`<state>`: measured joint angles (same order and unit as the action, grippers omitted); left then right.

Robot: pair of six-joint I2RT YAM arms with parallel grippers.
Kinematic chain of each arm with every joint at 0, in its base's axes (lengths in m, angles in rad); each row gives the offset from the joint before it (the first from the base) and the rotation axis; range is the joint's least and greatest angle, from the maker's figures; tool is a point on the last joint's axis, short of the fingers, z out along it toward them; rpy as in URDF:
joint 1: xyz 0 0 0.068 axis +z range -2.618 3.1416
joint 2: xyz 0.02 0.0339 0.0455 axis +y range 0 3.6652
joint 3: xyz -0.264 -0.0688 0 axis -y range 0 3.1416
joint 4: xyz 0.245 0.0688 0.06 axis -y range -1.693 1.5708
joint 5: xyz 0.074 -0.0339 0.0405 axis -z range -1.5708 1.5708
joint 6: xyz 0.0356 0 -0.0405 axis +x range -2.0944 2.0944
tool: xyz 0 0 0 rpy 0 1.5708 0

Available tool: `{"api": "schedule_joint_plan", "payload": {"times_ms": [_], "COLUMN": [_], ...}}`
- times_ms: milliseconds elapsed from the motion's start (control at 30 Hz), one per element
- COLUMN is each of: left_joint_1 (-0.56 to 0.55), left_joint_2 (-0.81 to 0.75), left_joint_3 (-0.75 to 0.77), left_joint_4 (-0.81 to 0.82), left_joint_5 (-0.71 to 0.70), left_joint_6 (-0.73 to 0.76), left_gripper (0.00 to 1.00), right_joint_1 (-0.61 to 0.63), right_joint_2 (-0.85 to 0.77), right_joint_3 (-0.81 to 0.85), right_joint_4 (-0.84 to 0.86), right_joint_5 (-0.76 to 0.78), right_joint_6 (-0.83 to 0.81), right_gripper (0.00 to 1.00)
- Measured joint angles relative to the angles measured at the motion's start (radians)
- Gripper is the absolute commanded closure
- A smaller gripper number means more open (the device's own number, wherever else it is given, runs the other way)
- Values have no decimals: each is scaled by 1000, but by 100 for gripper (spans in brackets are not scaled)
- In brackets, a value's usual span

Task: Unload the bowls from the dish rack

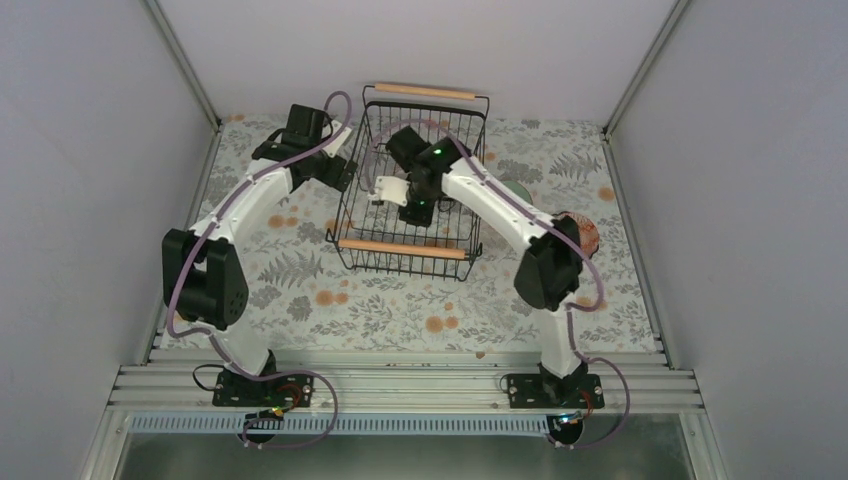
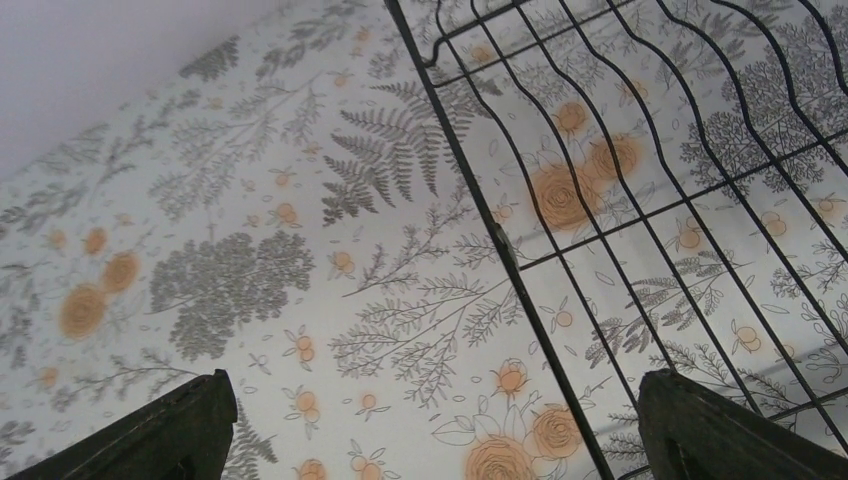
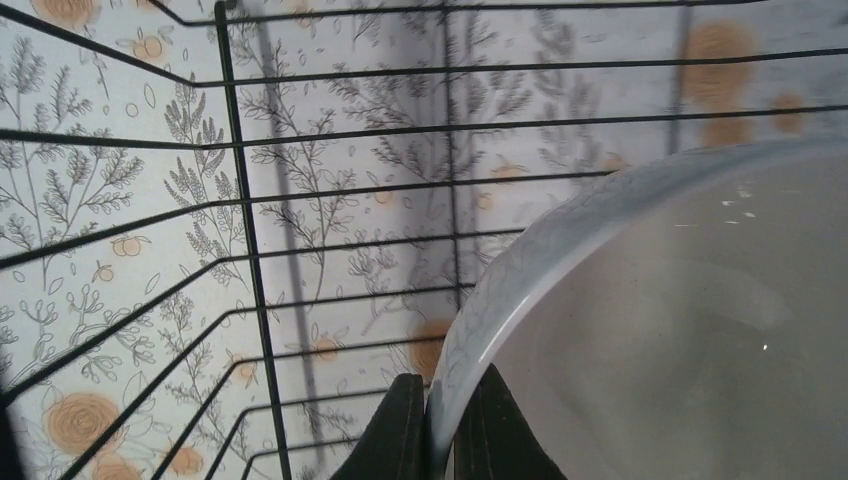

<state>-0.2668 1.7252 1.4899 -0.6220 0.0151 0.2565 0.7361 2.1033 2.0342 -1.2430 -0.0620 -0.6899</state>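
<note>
We see the right gripper (image 3: 437,440) clenched on the rim of a white bowl (image 3: 660,320), one finger (image 3: 395,430) outside the wall and the other inside it, with the rim pinched tight between them. From above, that bowl is hidden under the right gripper and arm, which reach over the black wire dish rack (image 1: 452,262). We cannot tell whether it rests on the rack's floor or hangs clear of it. The rack stands in the middle of the floral tablecloth (image 1: 300,270), with a light wooden handle (image 1: 403,248) along its near side. The left gripper (image 2: 435,385) is released, its two dark fingertips far apart, and it hovers over the cloth just outside the rack's left wall, with nothing between them. To the right of the rack, a mint-green bowl (image 1: 518,190) peeks out from behind the right arm. Farther right, a pinkish-orange patterned bowl (image 1: 585,235) lies on the cloth, half hidden by that arm's elbow.
</note>
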Motion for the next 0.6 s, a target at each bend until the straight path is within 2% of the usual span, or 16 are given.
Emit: {"api": "schedule_joint_plan", "payload": {"times_ms": [367, 600], "left_joint_1": [1, 3], "left_joint_2": [-135, -146], "left_joint_3": [-29, -40], "left_joint_4": [18, 23], "left_joint_5": [-58, -68], "left_joint_6": [29, 41], "left_gripper": [0, 0], "right_joint_1": [-104, -384], "right_joint_2": [-310, -524], "right_joint_3": [-100, -256], "right_joint_4": [76, 142], "right_joint_5": [119, 136], "right_joint_6": [85, 141], "right_gripper": [96, 96]}}
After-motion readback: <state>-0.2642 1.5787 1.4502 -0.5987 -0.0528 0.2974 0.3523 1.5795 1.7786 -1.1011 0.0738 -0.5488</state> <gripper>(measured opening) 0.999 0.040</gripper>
